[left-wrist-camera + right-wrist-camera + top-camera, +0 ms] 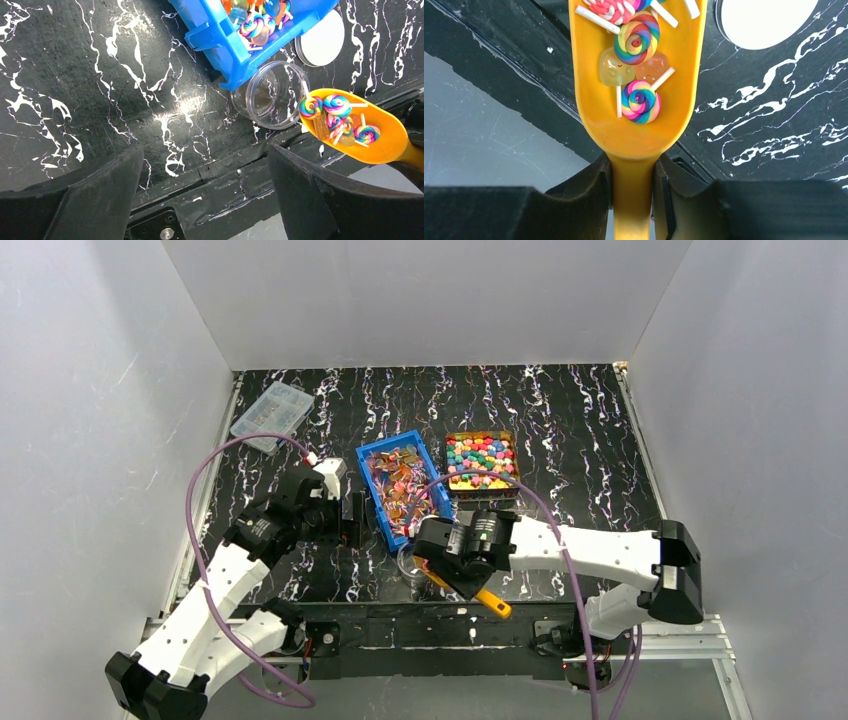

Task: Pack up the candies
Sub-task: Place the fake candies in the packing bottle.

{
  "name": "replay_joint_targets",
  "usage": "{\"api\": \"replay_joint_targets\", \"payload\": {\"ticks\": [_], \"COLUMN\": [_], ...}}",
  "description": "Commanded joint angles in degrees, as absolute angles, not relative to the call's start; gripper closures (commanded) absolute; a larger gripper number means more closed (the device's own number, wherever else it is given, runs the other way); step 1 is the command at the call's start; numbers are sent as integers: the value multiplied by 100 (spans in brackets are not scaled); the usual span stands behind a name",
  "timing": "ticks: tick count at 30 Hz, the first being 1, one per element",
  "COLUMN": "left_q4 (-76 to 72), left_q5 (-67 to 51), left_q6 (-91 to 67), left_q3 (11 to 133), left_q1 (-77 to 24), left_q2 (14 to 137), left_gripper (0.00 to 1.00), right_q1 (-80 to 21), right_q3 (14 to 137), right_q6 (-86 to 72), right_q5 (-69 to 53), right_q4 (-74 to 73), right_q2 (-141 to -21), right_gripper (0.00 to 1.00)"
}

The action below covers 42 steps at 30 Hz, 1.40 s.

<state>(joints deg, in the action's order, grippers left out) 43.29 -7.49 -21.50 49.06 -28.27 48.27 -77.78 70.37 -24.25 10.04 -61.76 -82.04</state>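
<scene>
Gripping the scoop (639,125) by its handle, the right pincer (633,180) is closed on it, one finger on each side. It holds the scoop above the near edge of the desk (580,440), about midway along it. The bowl carries some candies (640,100): rainbow swirl lollipops with white sticks and a couple of pale gummies. In the left wrist view the scoop's tip sits just at the rim of a clear jar (272,95). The jar stands on the desk, touching the near corner of the blue bin (220,35), and looks empty. A white lid (322,42) lies flat just beside both the jar and the bin.

The bin, at mid-desk, holds more candies of the gummy and lollipop kind. Just to its right, a tray (481,435) is filled with bright rounded pieces. A clear box (272,412) sits near the far left corner.

The left pincer (205,150) hovers over bare desk left of the bin, fingers spread wide, holding nothing.
</scene>
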Motion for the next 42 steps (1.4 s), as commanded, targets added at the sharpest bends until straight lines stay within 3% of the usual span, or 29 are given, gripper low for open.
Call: {"api": "replay_joint_targets", "payload": {"ticks": [1, 27, 42], "left_q4": [4254, 4289, 4306], "left_q5": [-677, -624, -546], "left_q6": [-1983, -1951, -1980], "left_q3": [4818, 4688, 4667], "left_q1": [-2841, -2839, -2897], "left_q2": [4773, 4095, 3823], "left_gripper": [7, 4, 2], "right_q1": [-7811, -7564, -7144], "right_q3": [7502, 9048, 9403], "right_q6": [-2558, -2611, -2619], "right_q5": [831, 256, -880], "right_q4": [-6694, -8105, -8147], "right_q2": [-8474, -10141, -10418], "right_gripper": [99, 99, 99]}}
